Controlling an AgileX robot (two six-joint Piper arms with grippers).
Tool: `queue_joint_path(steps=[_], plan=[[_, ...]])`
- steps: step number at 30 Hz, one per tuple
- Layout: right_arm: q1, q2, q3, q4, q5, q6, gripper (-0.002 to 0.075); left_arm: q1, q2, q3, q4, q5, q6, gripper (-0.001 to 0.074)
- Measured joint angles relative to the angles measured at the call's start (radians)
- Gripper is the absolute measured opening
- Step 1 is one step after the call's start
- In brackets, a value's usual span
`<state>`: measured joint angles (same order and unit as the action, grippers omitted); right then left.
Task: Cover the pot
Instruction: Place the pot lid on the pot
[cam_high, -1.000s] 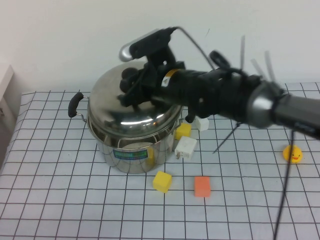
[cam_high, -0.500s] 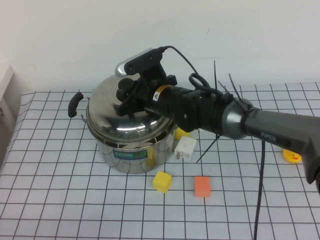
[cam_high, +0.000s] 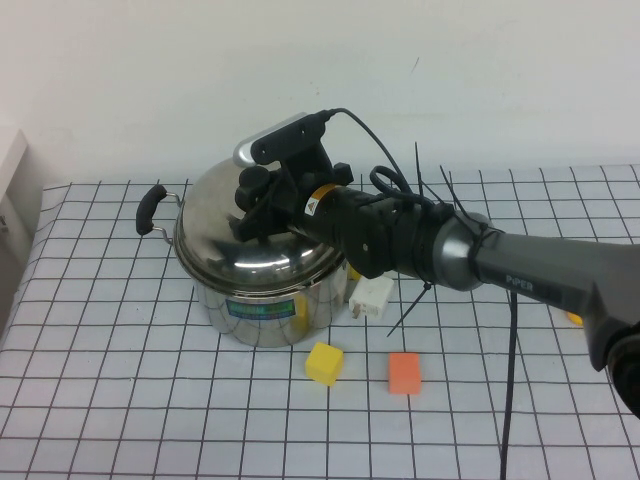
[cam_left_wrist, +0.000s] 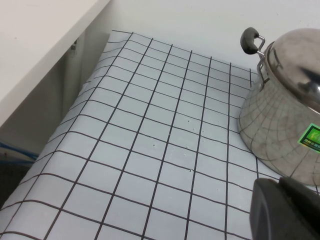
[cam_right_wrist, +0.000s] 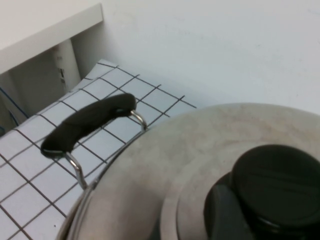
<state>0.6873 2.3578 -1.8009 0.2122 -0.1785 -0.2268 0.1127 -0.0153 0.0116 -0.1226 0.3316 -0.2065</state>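
The steel pot (cam_high: 262, 305) with a blue-green label stands at the table's back left. The domed steel lid (cam_high: 250, 245) rests on its rim, nearly level. My right gripper (cam_high: 255, 205) reaches in from the right and is shut on the lid's black knob (cam_right_wrist: 277, 182); one finger (cam_right_wrist: 225, 215) presses against the knob's side. The pot's left black handle (cam_high: 150, 207) sticks out; it also shows in the right wrist view (cam_right_wrist: 87, 122). My left gripper (cam_left_wrist: 285, 210) is shut and empty, held well above the table's height, out of the high view.
A white plug block (cam_high: 371, 296) lies against the pot's right side. A yellow cube (cam_high: 324, 362) and an orange cube (cam_high: 404, 372) lie in front of it. A white shelf (cam_left_wrist: 40, 40) stands off the table's left edge.
My right arm has lowered with the lid. The lid was tilted above the rim and now sits down on the pot.
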Motion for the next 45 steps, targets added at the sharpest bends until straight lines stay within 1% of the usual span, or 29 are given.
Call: queue_joint_path(steps=[12, 23, 33, 36, 39, 41, 45], plan=[[-0.006, 0.004, 0.000, 0.009, 0.006, 0.000, 0.0347, 0.000, 0.000, 0.000, 0.000, 0.000, -0.002, -0.0003], [-0.008, 0.004, -0.004, 0.031, 0.028, 0.046, 0.0347, 0.000, 0.000, 0.000, 0.000, 0.000, -0.002, -0.0003], [-0.008, 0.004, -0.006, 0.038, 0.040, 0.049, 0.0347, 0.000, 0.000, 0.000, 0.000, 0.000, -0.002, -0.0003], [-0.008, 0.004, -0.006, 0.038, 0.040, 0.049, 0.0371, 0.000, 0.000, 0.000, 0.000, 0.000, -0.002, -0.0003], [-0.008, 0.004, -0.006, 0.040, 0.040, 0.049, 0.0447, 0.000, 0.000, 0.000, 0.000, 0.000, -0.002, -0.0003], [-0.008, 0.004, -0.007, 0.040, 0.040, 0.049, 0.0477, 0.000, 0.000, 0.000, 0.000, 0.000, -0.002, -0.0003], [-0.008, -0.002, -0.007, 0.040, 0.040, 0.049, 0.0496, 0.000, 0.000, 0.000, 0.000, 0.000, -0.002, -0.0003]])
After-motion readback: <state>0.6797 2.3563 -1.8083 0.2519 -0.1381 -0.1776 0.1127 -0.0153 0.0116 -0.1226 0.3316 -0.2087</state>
